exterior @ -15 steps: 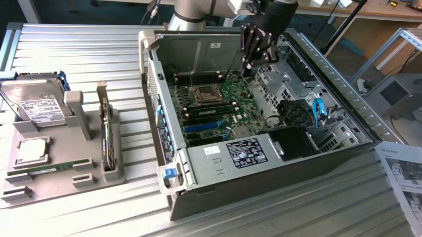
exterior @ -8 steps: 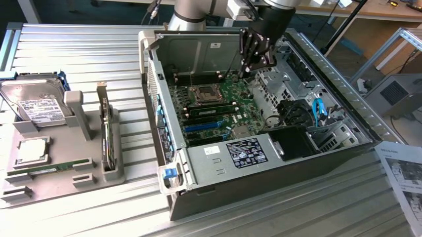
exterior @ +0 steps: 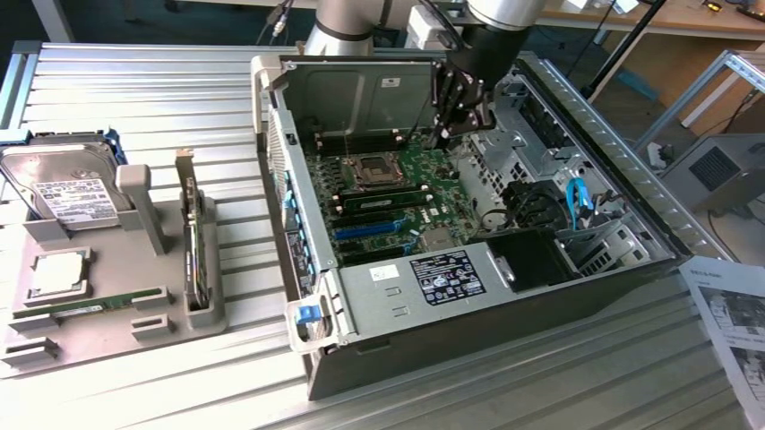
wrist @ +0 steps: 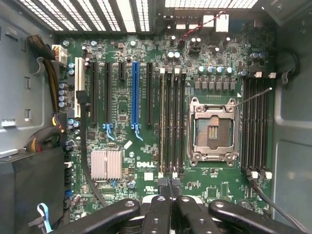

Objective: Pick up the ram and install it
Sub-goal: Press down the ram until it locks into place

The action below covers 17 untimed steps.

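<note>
Grey tray [exterior: 125, 260] — ram [exterior: 90, 305] flat along near edge

Bright even overhead light, soft shadows

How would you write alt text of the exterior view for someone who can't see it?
A robot arm's shut tool reaches into an open computer case above its motherboard. On the exterior view's left, a grey tray holds the ram, a hard drive and an upright card.
</note>
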Tool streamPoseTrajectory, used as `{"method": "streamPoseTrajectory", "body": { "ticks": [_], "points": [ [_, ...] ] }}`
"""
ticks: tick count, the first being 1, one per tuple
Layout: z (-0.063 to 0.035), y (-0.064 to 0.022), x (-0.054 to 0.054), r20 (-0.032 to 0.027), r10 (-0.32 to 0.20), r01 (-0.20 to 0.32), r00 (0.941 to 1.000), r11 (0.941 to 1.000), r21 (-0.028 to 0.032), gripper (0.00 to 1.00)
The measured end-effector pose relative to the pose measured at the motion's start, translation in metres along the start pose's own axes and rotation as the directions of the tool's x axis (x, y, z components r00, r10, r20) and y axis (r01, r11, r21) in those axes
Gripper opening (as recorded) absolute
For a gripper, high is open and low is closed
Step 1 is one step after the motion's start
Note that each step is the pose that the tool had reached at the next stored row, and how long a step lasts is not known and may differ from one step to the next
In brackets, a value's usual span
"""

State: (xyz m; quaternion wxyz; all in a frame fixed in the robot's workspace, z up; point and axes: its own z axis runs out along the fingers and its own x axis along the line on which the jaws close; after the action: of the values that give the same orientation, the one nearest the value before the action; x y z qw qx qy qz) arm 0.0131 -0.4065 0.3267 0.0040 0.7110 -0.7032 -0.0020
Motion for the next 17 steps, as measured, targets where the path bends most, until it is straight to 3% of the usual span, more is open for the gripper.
{"method": "streamPoseTrajectory", "body": {
  "ticks": [17],
  "points": [
    [0.0251,-0.002,0.0,0.0131,0.001,-0.001,0.9999,1.0,0.0002,0.11]
  ]
}}
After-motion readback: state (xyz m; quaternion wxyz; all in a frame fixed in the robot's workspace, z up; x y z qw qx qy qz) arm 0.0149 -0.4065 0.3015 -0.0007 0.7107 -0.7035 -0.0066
